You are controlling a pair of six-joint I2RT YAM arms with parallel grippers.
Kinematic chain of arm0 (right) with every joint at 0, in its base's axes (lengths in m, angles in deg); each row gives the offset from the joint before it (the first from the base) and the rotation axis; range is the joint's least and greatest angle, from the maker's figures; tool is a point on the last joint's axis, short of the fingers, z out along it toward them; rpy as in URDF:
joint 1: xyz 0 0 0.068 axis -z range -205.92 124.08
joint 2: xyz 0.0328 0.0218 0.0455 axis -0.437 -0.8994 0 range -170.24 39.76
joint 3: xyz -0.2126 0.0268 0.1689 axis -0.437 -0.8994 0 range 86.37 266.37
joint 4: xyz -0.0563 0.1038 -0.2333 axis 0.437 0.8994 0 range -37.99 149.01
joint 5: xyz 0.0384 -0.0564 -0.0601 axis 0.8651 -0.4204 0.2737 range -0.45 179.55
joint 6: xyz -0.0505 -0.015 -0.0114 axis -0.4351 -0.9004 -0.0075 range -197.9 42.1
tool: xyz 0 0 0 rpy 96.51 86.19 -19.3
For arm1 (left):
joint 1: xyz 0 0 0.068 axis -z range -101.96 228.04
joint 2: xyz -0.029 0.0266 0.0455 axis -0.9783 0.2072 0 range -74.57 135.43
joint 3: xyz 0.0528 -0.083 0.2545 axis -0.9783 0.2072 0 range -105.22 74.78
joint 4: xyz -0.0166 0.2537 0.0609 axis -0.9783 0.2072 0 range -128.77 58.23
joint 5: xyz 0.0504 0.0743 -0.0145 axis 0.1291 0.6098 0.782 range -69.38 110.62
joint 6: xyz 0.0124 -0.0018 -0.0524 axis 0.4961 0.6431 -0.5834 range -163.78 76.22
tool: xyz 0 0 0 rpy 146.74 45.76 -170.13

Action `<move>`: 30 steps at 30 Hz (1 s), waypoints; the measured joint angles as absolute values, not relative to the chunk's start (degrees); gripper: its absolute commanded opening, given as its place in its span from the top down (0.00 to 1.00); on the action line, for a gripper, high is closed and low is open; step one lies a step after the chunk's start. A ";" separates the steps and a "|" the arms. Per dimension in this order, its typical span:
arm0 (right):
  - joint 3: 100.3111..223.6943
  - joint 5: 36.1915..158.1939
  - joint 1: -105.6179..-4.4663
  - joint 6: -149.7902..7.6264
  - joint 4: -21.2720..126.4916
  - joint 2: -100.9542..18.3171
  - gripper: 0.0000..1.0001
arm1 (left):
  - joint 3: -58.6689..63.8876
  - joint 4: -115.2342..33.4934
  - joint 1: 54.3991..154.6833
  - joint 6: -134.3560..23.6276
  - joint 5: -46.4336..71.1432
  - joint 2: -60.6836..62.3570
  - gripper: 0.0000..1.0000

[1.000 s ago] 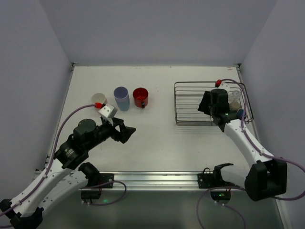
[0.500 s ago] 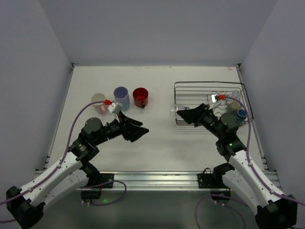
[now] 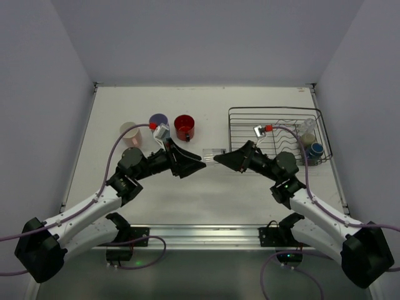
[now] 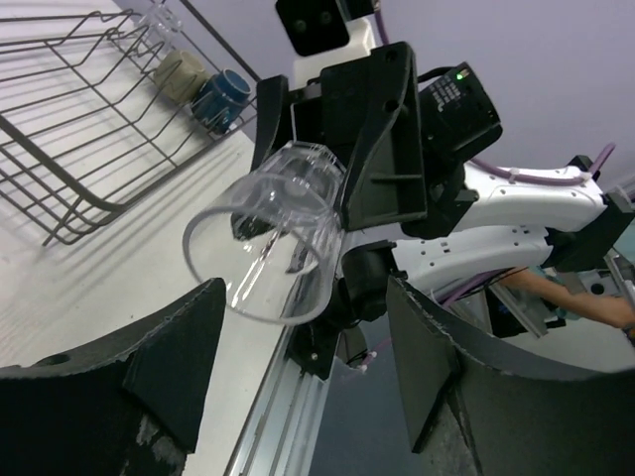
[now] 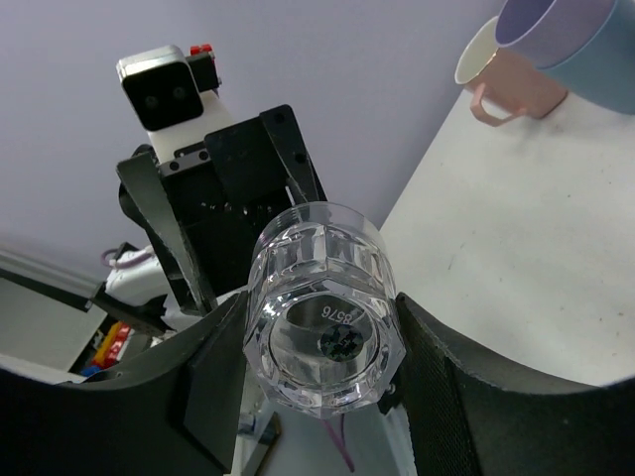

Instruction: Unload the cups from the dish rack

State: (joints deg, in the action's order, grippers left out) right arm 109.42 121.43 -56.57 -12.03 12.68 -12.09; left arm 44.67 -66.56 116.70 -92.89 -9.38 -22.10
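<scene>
Now | R claw (image 5: 322,347) clamped on clear glass (image 4: 283,213), faceted base | L claw (image 4: 306,290) apart

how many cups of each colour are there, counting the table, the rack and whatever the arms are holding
pink cup: 1
lavender cup: 1
red cup: 1
clear glass: 2
olive-grey cup: 1
dark blue cup: 1
total: 7

I think I am working in a robot lab, because I see a plain white table (image 3: 206,194) boxed in by bare pale walls (image 3: 206,37), and my left arm (image 3: 87,209) and right arm (image 3: 319,209) are bolted to a metal rail (image 3: 206,232).
</scene>
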 measured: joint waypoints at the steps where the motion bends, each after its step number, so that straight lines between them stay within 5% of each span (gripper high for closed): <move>1: 109.37 121.78 -56.96 -11.70 11.87 -13.03 0.75 | 44.67 -67.48 116.70 -93.24 -9.69 -21.51 0.34; 5: 109.22 122.37 -58.78 -10.39 8.31 -16.25 0.75 | 44.67 -70.12 116.70 -94.24 -10.48 -19.96 0.45; 9: 109.22 122.57 -60.83 -9.23 4.92 -19.57 0.75 | 44.69 -71.39 116.70 -94.74 -10.67 -19.37 0.75; 15: 109.22 122.72 -62.16 -7.99 -1.28 -23.70 0.68 | 45.37 -72.13 116.67 -96.16 -10.43 -20.35 1.00; 17: 109.22 123.03 -62.32 -7.72 -3.12 -24.68 0.47 | 45.46 -71.98 116.63 -96.56 -10.39 -20.86 1.00; 18: 109.22 123.18 -62.32 -7.51 -4.02 -25.14 0.25 | 45.46 -71.76 116.63 -96.51 -10.21 -21.18 1.00; 21: 109.22 123.31 -63.00 -7.11 -3.16 -25.45 0.01 | 45.20 -67.15 116.76 -93.45 -7.37 -23.48 1.00; 30: 109.77 120.21 -63.59 -14.41 9.93 -16.84 0.01 | 34.73 -32.48 116.74 -78.88 14.09 -33.64 1.00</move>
State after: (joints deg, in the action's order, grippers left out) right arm 109.77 120.21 -63.59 -14.41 9.93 -16.84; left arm 34.73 -32.48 116.74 -78.88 14.09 -33.64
